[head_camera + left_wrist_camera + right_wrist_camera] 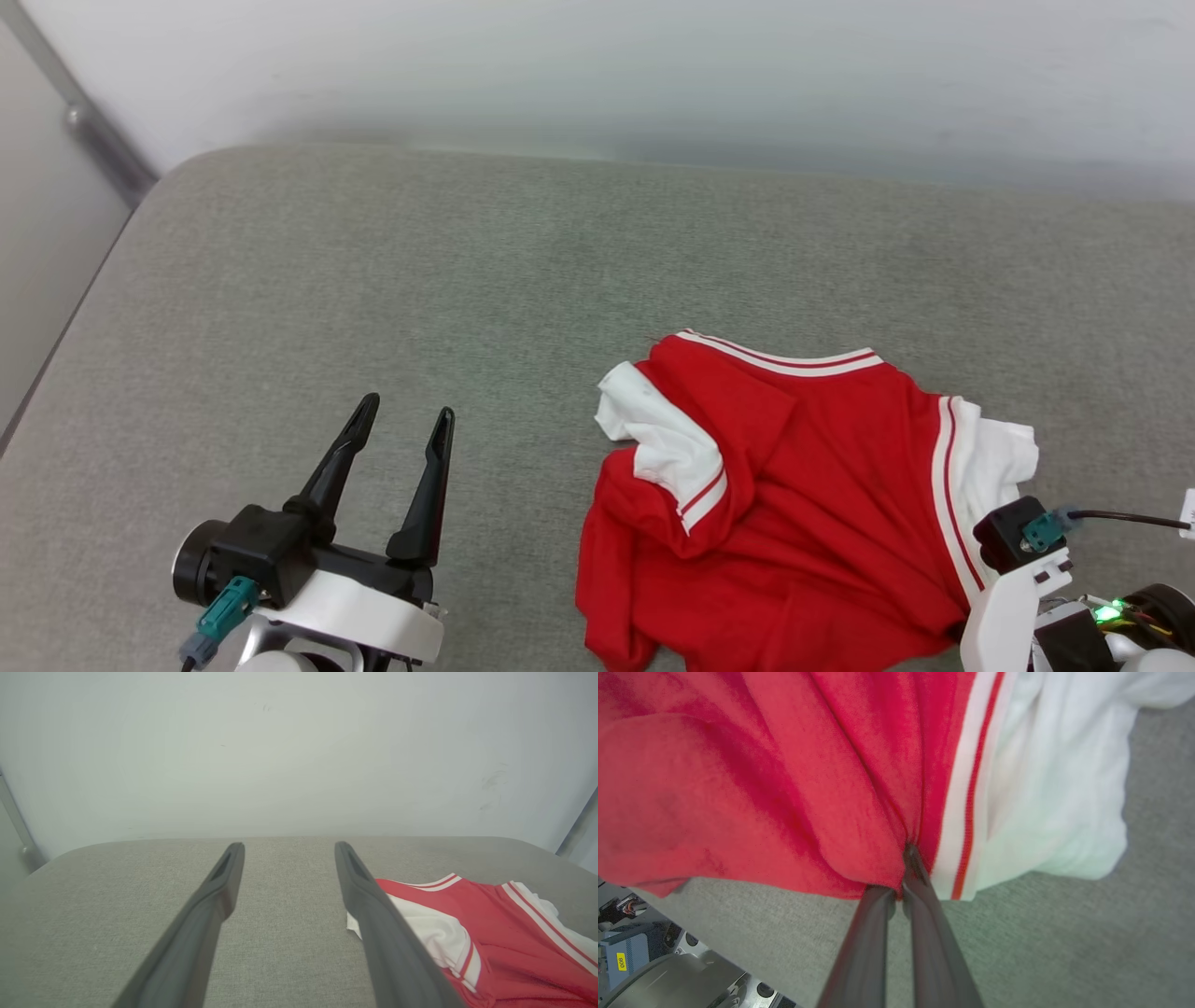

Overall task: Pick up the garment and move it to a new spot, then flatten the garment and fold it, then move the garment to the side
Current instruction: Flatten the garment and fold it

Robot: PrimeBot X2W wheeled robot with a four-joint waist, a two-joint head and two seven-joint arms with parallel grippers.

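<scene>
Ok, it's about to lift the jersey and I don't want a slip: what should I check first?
1. Right gripper shut on the red jersey: ok, pinched beside the striped trim.
2. Both cloth layers caught: cannot tell.
3. Left gripper open, apart from the jersey: ok.
4. Room on the grey cushion to its left: ok.
5. Jersey lying flat: not ok, rumpled.
</scene>
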